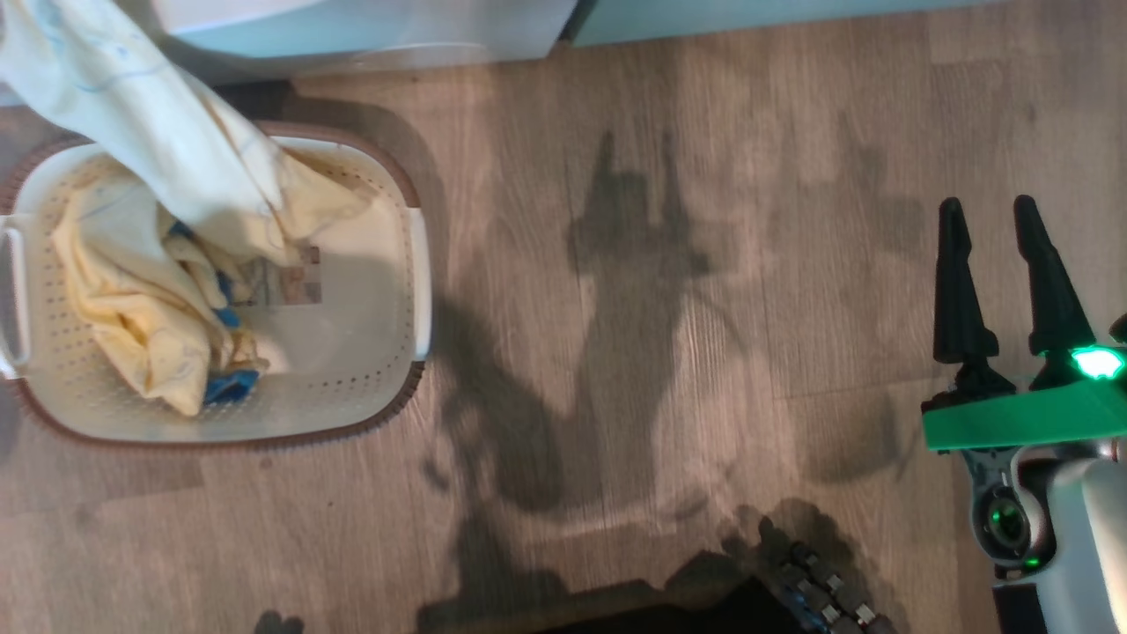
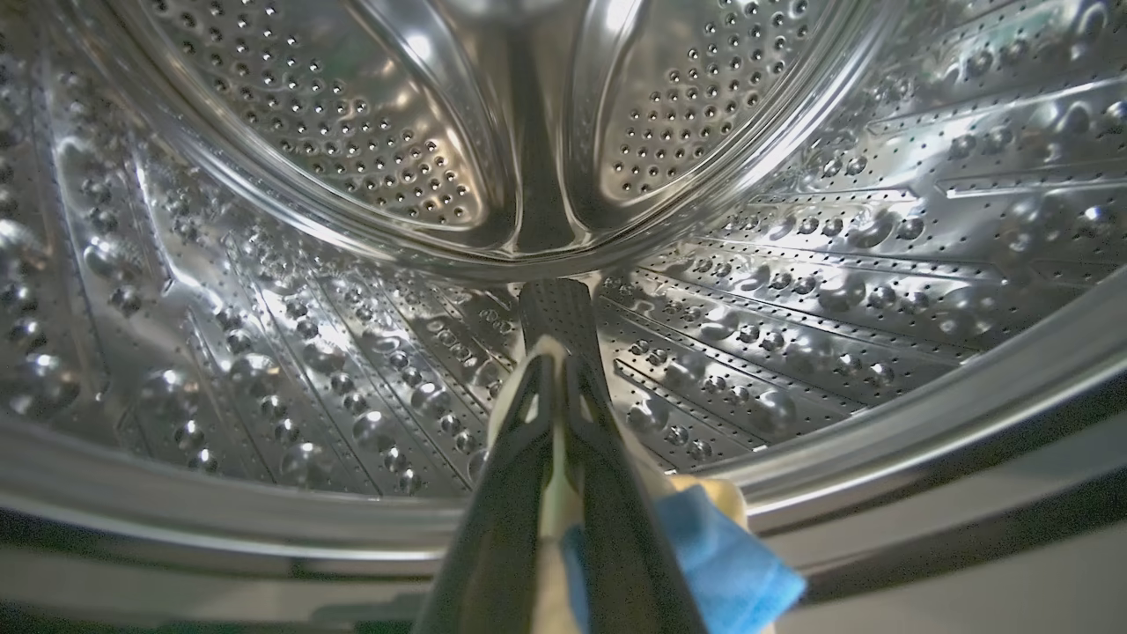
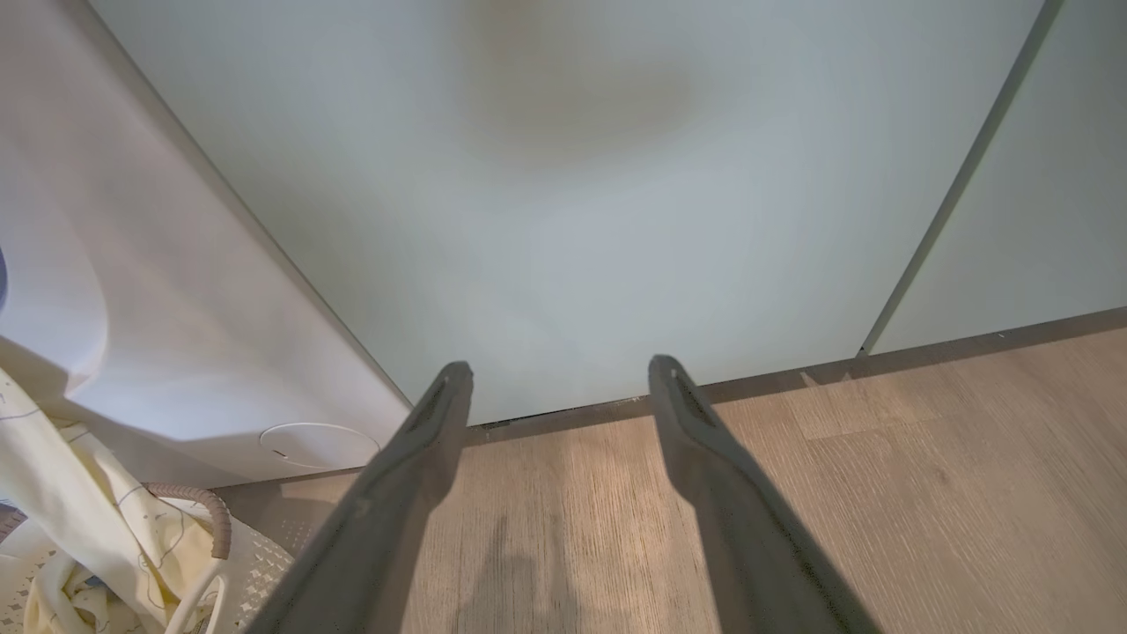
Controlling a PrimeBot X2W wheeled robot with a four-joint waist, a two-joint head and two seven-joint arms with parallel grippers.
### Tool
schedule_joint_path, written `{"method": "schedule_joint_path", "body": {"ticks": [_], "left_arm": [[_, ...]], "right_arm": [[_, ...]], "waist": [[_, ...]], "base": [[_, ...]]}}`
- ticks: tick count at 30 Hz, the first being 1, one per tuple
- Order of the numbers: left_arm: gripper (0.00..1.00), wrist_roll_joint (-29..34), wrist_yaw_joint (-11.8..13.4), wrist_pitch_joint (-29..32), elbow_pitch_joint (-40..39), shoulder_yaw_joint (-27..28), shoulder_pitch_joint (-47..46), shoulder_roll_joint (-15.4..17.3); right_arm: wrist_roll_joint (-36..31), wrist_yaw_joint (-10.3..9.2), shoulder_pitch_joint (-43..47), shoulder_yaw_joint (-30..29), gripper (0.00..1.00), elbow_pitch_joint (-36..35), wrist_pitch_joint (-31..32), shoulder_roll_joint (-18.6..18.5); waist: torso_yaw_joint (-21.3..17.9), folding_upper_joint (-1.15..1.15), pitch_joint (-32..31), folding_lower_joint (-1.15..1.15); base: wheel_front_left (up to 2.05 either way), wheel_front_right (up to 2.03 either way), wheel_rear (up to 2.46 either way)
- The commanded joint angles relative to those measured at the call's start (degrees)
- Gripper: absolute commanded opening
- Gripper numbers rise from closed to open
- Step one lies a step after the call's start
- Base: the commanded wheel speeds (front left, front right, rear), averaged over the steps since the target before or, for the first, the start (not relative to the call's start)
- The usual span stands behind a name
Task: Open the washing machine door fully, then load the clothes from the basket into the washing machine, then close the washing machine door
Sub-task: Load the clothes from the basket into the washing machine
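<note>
The basket [image 1: 421, 264] sits on the floor at the left of the head view, with crumpled yellow and blue clothes [image 1: 132, 299] in its left half. One pale garment [image 1: 150, 114] rises from the basket, out of the picture's top left corner. In the left wrist view my left gripper [image 2: 559, 361] is shut on yellow cloth with a blue patch [image 2: 722, 563], at the mouth of the washing machine's steel drum [image 2: 792, 291]. My right gripper [image 1: 986, 207] [image 3: 561, 366] hovers open and empty over the floor, far right of the basket. The washing machine door is out of view.
The washing machine's white front [image 1: 370, 26] [image 3: 158, 291] stands just behind the basket [image 3: 216, 528]. Pale green cabinet panels [image 3: 616, 176] run to its right. Wooden floor [image 1: 660, 308] lies between basket and right gripper. My dark base [image 1: 704, 608] shows at the bottom edge.
</note>
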Motion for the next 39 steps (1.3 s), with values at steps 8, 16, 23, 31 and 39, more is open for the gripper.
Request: {"method": "schedule_joint_path", "body": {"ticks": [8, 16, 23, 31, 39], "left_arm": [[0.0, 3.25, -0.44, 0.02, 2.47, 0.12, -10.87, 6.88], [0.0, 6.22, 1.12, -7.1, 5.88, -0.91, -18.79, 7.88], [0.0, 7.64, 3.45, -16.25, 8.67, -1.03, -21.26, 7.64], [0.0, 5.21, 1.03, -13.35, 14.56, -1.51, -19.84, 6.53], [0.56, 2.2, 0.2, -12.43, 16.72, -0.88, -18.41, 4.4]], "right_arm": [[2.17, -0.16, -1.15, 2.84, 1.0, -1.22, -0.52, -0.13], [3.59, -0.16, -2.15, 3.86, 1.0, -1.22, -0.52, -0.13], [4.09, -0.16, -2.87, 4.27, 1.0, -1.63, -0.52, -0.13], [3.95, -0.16, -3.36, 4.37, 1.0, -0.72, -0.52, -0.13], [3.43, -0.16, -3.78, 3.5, 1.0, 0.05, -0.52, -0.13]], "waist": [[-3.06, 0.0, 3.01, 0.0], [-4.89, 0.0, 5.19, 0.0], [-5.2, 0.0, 6.39, 0.0], [-4.52, 0.0, 6.51, 0.0], [-3.22, 0.0, 5.86, 0.0]], "base": [[0.0, 0.0, 0.0], [0.0, 0.0, 0.0], [0.0, 0.0, 0.0], [0.0, 0.0, 0.0], [0.0, 0.0, 0.0]]}}
